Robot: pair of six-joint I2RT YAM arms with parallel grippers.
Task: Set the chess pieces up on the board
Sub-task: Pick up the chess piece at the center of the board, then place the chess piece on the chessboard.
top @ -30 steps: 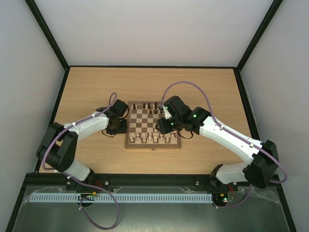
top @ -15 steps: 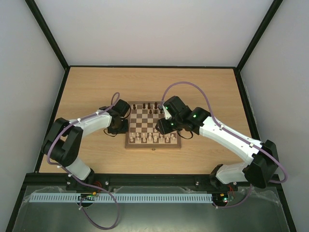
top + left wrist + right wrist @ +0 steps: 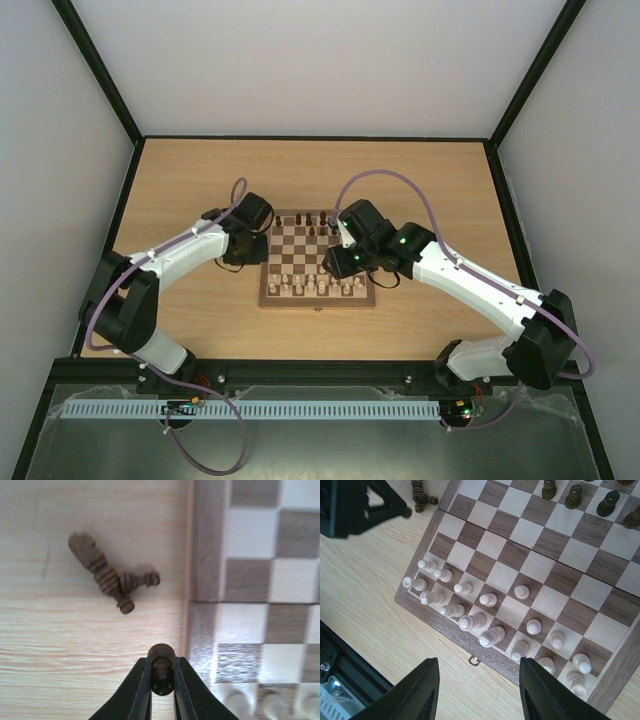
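Firstly, counter [image 3: 180, 200]: light wood, carrying all items.

Board [image 3: 295, 248]: centred between the arms. Pale chessmen [image 3: 470, 622] crowd the near rows, and several dark chess pieces [image 3: 575, 495] stand on the far rows.

Right end effector [image 3: 480, 690]: fingers apart, nothing between them, hovering over the board's near edge.

Left end effector [image 3: 161, 680]: fingers together, clamped on one dark pawn [image 3: 161, 667] just off the board's left border. The board lies directly to its right, so this arm is the nearer. The pawn's long axis runs in line with the fingers, rounded head pointing back toward the wrist.

Two loose dark pieces [image 3: 107, 575]: lying on the counter just beyond the held pawn, touching each other. The larger lies diagonally, and the smaller piece's knob points toward the board.
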